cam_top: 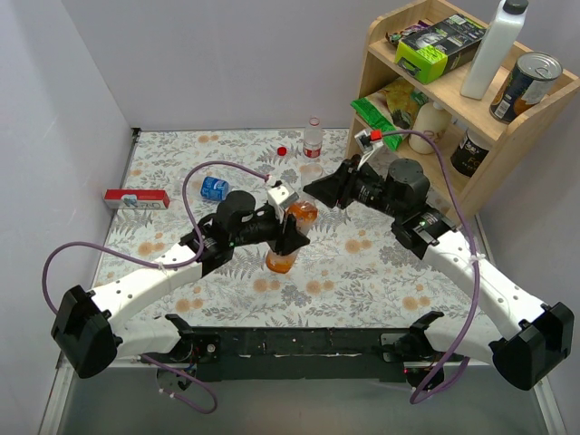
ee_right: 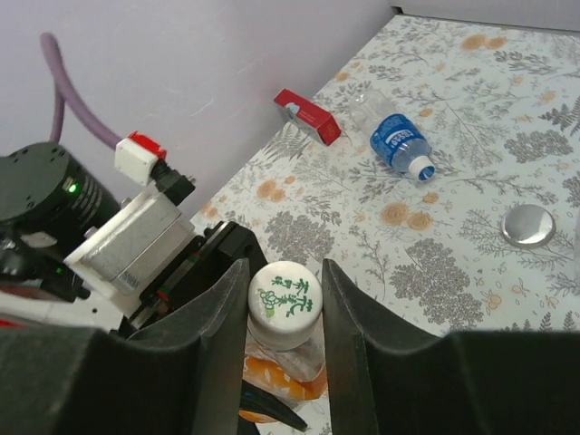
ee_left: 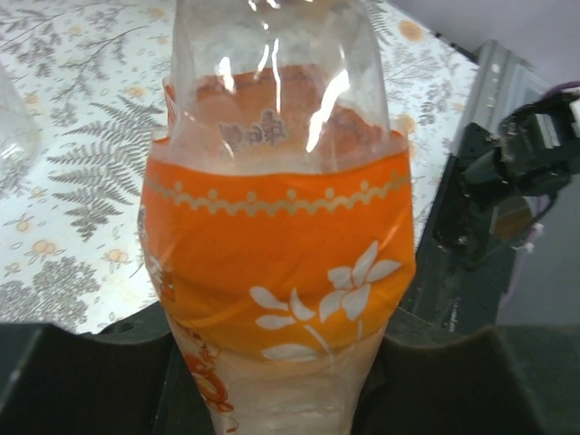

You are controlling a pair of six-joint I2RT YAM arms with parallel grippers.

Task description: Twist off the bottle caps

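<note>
My left gripper (cam_top: 286,239) is shut on the orange-labelled bottle (cam_top: 283,258) and holds it tilted above the table; in the left wrist view the bottle (ee_left: 276,236) fills the frame between the fingers (ee_left: 54,381). My right gripper (cam_top: 313,191) is closed around its white cap (ee_right: 285,299), both fingers (ee_right: 222,308) against the cap's sides. The blue-labelled bottle (cam_top: 215,188) lies on its side with its bluish-white cap (ee_right: 422,169) on. A loose red cap (cam_top: 282,150) lies beside the upright clear bottle with the red label (cam_top: 314,138). A silver-white cap (ee_right: 528,225) lies loose on the cloth.
A red box (cam_top: 136,199) lies at the table's left edge by the wall. A wooden shelf (cam_top: 426,95) at the back right holds a tall white bottle (cam_top: 494,45), cans and packets. Part of a clear bottle (ee_left: 14,118) shows at the left wrist view's edge.
</note>
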